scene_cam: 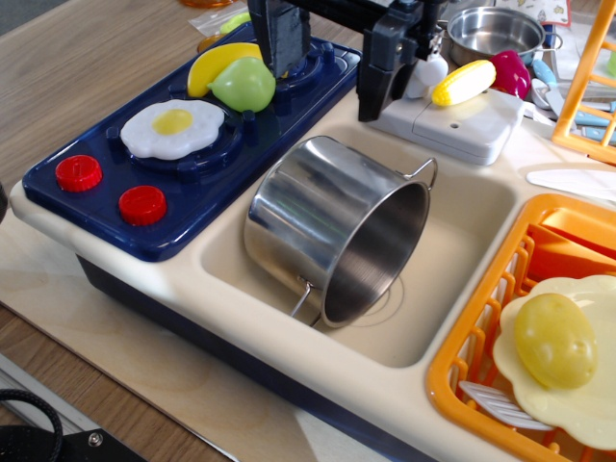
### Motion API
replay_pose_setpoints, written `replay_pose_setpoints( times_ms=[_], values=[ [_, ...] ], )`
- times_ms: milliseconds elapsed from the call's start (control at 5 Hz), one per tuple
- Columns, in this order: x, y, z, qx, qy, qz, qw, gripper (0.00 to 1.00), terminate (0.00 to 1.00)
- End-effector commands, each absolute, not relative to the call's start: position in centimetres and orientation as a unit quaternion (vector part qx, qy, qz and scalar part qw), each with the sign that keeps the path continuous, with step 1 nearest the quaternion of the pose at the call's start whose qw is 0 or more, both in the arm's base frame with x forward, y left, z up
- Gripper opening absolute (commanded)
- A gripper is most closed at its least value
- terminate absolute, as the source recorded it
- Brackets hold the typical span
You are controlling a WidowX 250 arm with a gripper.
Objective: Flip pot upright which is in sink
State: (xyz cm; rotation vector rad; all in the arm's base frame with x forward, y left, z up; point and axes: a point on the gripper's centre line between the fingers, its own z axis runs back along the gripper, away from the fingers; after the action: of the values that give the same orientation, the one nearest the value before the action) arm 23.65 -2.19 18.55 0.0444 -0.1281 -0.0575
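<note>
The large shiny steel pot [322, 217] lies on its side in the cream sink [462, 226]. Its open mouth faces the front right, toward the drain ring, and its brushed inside shows. One wire handle sticks up at the back right and the other rests low at the front. My gripper [328, 93] hangs above the sink's back rim, behind and above the pot, not touching it. Its two black fingers [279, 38] stand wide apart with nothing between them.
A blue stove [192, 207] to the left holds a fried egg [173, 128], a banana [219, 65] and a green fruit [245, 85]. A white faucet block [452, 125], a corn cob [463, 83] and a smaller steel pot [496, 34] stand behind. An orange dish rack [472, 366] with a plate is at the right.
</note>
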Motion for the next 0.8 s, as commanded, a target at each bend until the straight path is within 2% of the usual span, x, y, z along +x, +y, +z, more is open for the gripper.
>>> replay_pose_setpoints(
  times_ms=[0, 200, 600],
  values=[
    [23.7, -2.2, 18.5, 0.022, -0.064, -0.029, 0.997, 1.0, 0.0],
    [23.5, -3.5, 18.6, 0.049, -0.081, -0.044, 0.995, 1.0, 0.0],
    [23.3, -6.1, 17.1, 0.11, -0.128, -0.056, 0.984, 1.0, 0.0]
  ],
)
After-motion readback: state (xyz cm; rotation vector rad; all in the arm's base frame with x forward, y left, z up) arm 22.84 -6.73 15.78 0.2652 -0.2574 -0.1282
